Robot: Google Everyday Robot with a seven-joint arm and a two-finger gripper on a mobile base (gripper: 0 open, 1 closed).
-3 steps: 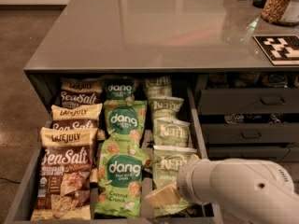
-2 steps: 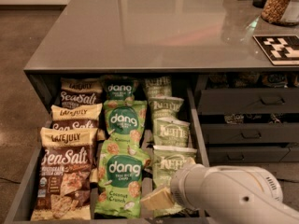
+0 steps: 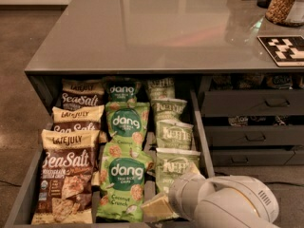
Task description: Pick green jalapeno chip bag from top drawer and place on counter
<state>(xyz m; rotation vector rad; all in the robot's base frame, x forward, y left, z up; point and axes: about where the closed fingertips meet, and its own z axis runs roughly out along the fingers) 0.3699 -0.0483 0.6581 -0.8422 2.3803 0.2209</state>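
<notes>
The wide top drawer [image 3: 199,133] stands open under the grey counter [image 3: 156,27]. Its right column holds several pale olive-green Kettle jalapeno chip bags; the frontmost one [image 3: 175,164] is partly covered by my white arm. Bright green dang bags [image 3: 126,172] fill the middle column and brown Late July Sea Salt bags [image 3: 64,172] the left. My gripper [image 3: 158,206] reaches in from the bottom right and sits low at the drawer's front, over the lower part of the frontmost Kettle bag and next to the front dang bag. Only parts of its two pale fingers show past the arm.
Narrow dark drawers with bar handles [image 3: 251,103] stack to the right of the open drawer. On the counter's right side lie a black-and-white marker tile [image 3: 282,49] and a jar of brown snacks [image 3: 285,4]. Brown floor lies to the left.
My arm has moved left and further over the drawer's front right corner, bringing the gripper closer to the front Kettle bag. The bags have not moved.
</notes>
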